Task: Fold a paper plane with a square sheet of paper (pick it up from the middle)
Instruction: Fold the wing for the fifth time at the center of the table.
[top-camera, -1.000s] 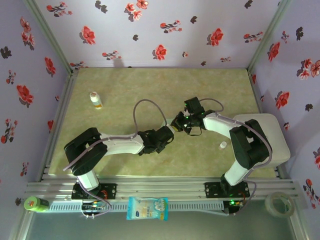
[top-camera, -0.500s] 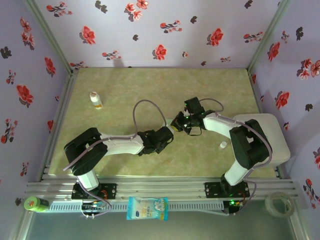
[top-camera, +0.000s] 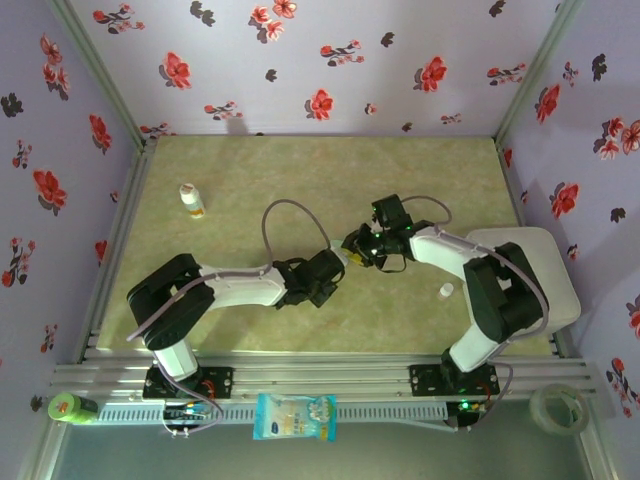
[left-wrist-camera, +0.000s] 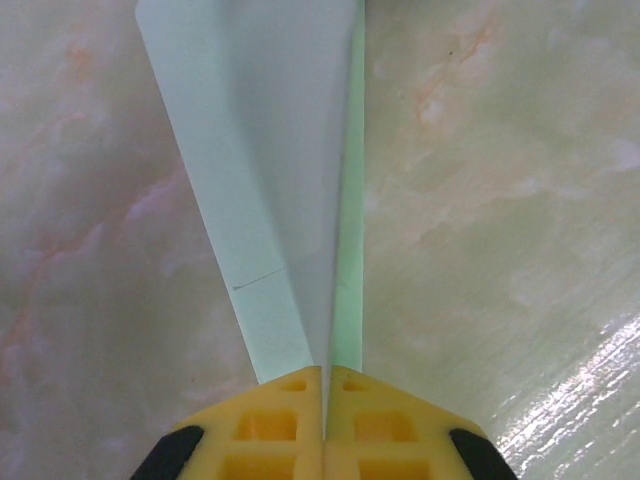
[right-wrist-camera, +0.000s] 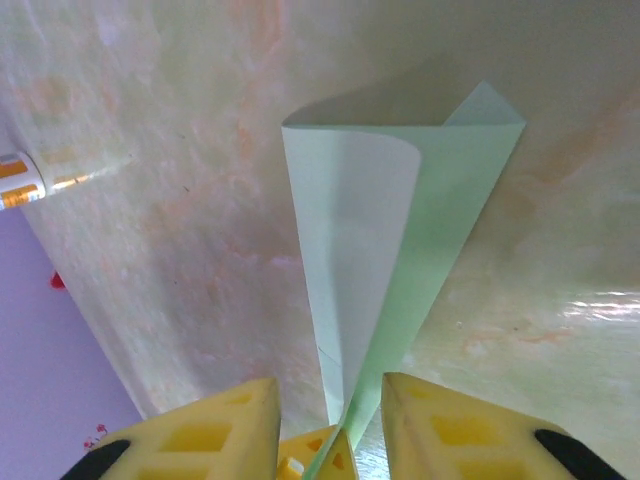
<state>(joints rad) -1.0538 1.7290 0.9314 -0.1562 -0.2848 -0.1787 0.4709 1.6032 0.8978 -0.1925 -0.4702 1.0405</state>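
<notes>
Paper plane (left-wrist-camera: 270, 150) is mid-table, slightly right of centre, held off the marbled table (top-camera: 250, 170) between the two arms' tips. It's pale mint green, narrow at one end and widening away from it.

Left gripper (left-wrist-camera: 325, 375): you've got it clamped on the narrow end. In the left wrist view the yellow fingers (left-wrist-camera: 270, 430) meet with no gap, and the paper runs out from between them to the top of the frame. One long crease runs down the middle, with a greener strip on its right side.

Right gripper (right-wrist-camera: 330, 385): jaws apart, not pinching. The right wrist view shows the narrow end sitting in the gap between its yellow fingers (right-wrist-camera: 200, 430). I can't tell if the paper brushes the right-hand finger. The wide end points away from this camera, and one flap there is curled over rather than pressed flat.

From above, the left arm (top-camera: 245, 287) and right arm (top-camera: 445, 250) reach in from either side and meet nose to nose.

Rest of the scene:
- White bottle with orange label (top-camera: 191, 200) stands far left, well apart from the paper.
- Small white cap-like object (top-camera: 446, 291) lies beside the right arm.
- White tray (top-camera: 560, 290) sits at the right edge.
- White-and-blue packet (top-camera: 295, 416) lies on the near rail, with a tape roll (top-camera: 558, 408) at near right.
</notes>
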